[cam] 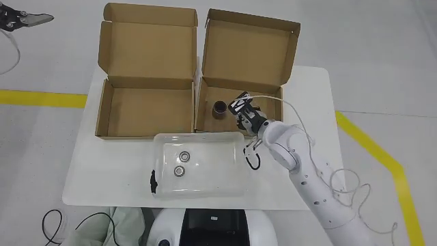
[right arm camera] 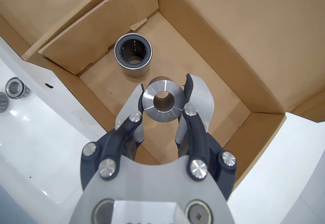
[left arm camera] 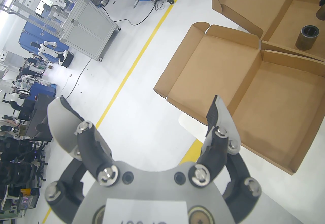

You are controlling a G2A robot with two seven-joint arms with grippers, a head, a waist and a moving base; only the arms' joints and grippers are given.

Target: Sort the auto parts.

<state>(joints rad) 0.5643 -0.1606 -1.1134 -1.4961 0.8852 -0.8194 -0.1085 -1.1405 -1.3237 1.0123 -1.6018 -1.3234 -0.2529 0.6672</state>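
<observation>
Steel shows between the fingers of the right gripper (right arm camera: 164, 84), which pinch a silver bushing (right arm camera: 163, 101) by its sides, its bore facing the wrist camera. The part hangs within the walls of an open cardboard box (right arm camera: 223, 19). Whether it touches the box floor cannot be told.

Just beyond the bushing, in the same box, a dark cylindrical sleeve (right arm camera: 133, 53) stands upright near the box's inner corner. The two parts sit close together but apart.

From above, the right gripper (cam: 244, 109) is over the middle of that box (cam: 246, 51), beside the sleeve (cam: 220, 109). The box lid is folded back flat.

A second cardboard box (cam: 143, 113) lies against the first box's left side, also with its lid thrown open.

A clear plastic tray (cam: 205, 178) sits along the first box's near edge, towards the robot. Two ring bearings (cam: 185, 156) (cam: 179, 171) lie in it, near each other. One of them (right arm camera: 15, 88) can be seen past the box's wall in the right wrist view.

The boxes and the tray rest on a white table (cam: 307, 102).

The left gripper (cam: 34, 19) hangs well away from the first box, past the second box and off the table, over the grey floor. In its own wrist view the left gripper (left arm camera: 138, 101) has its fingers spread wide with nothing between them, and the sleeve (left arm camera: 308, 37) shows far off.
</observation>
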